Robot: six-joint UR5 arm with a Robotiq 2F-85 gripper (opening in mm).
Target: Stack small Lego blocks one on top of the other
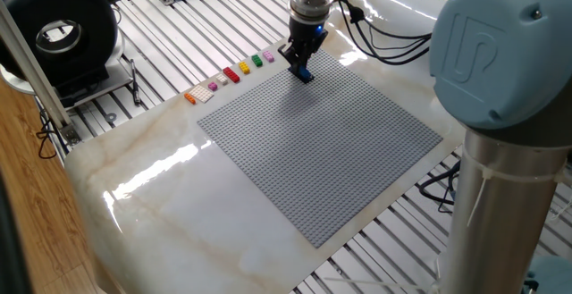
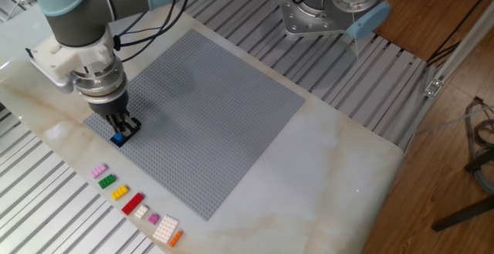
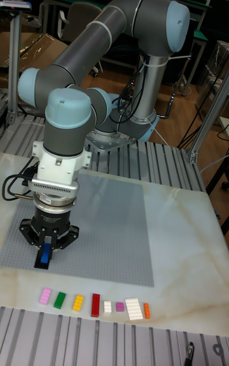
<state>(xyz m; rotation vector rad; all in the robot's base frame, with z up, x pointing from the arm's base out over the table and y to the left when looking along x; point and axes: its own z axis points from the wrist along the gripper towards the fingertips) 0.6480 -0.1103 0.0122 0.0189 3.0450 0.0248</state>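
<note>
My gripper is shut on a blue brick. It holds that brick low over the corner of the grey baseplate, on or just above a dark navy brick that my fingers mostly hide. Beside the plate's edge lies a row of loose bricks: pink, green, yellow, red and orange.
Small white and pink pieces lie in the same row between the red and orange bricks. The arm's base is bolted at the far side of the plate. A black round device stands off the marble top.
</note>
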